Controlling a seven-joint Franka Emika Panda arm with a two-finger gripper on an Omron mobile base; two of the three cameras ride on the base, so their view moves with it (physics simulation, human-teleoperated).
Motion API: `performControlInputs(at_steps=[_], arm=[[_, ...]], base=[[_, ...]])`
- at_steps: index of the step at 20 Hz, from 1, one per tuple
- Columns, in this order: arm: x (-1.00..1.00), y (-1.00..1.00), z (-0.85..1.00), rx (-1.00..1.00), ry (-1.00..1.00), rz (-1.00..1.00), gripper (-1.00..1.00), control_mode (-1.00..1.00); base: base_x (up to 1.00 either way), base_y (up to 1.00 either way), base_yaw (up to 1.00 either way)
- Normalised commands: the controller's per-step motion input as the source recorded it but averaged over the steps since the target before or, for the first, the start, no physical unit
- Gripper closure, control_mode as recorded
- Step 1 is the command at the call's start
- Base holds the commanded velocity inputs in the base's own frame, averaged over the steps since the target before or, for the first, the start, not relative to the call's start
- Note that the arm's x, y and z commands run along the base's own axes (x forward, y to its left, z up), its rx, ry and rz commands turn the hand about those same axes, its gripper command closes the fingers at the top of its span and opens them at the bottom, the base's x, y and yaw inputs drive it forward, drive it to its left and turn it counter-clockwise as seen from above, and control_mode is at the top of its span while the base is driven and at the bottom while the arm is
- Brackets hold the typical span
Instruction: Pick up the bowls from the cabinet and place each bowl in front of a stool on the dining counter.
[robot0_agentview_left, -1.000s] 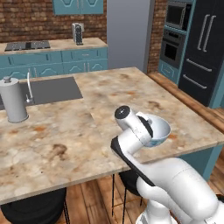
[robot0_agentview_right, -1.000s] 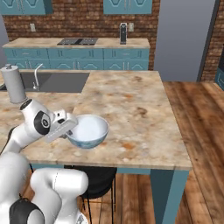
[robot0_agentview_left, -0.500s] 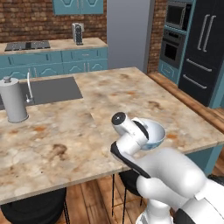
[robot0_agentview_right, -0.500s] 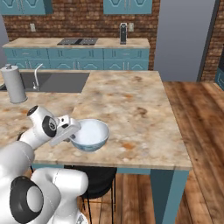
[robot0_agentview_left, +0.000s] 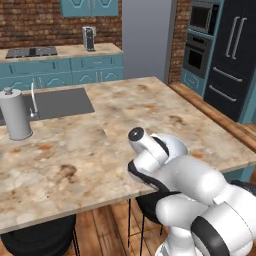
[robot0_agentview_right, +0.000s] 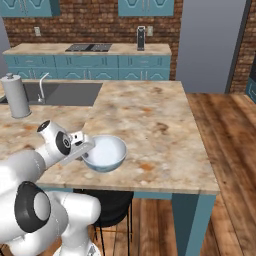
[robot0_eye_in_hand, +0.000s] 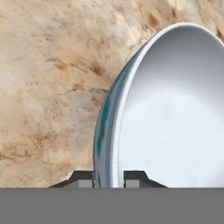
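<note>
Reaching low, end effector (robot0_eye_in_hand: 109, 178) pinching white bowl (robot0_agentview_right: 104, 152) rim above dining counter (robot0_agentview_right: 150, 115).

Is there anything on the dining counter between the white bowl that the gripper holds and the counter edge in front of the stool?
Nothing visible. The gripper grips the rim of the white bowl above bare dining counter near its front edge, over a black stool. The paper towel roll stands far off beside the sink.

White, blue-patterned bowl (robot0_agentview_right: 104, 153) is held upright just above the dining counter (robot0_agentview_right: 150, 125), near its edge.
</note>
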Motion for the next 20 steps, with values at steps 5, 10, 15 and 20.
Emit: performControlInputs(at_steps=[5, 10, 15, 20], arm=[[0.24, 0.00, -0.15, 0.02, 0.00, 0.00, -1.00, -1.00], [0.06, 0.00, -0.05, 0.00, 0.00, 0.00, -1.00, -1.00], [-0.07, 0.00, 0.11, 0.00, 0.00, 0.00, -1.00, -1.00], [-0.43, -0.05, 0.97, 0.13, 0.05, -0.05, -1.00, -1.00]], base=[[0.00, 0.00, 0.00], [0.00, 0.00, 0.00], [0.00, 0.00, 0.00], [0.00, 0.00, 0.00]])
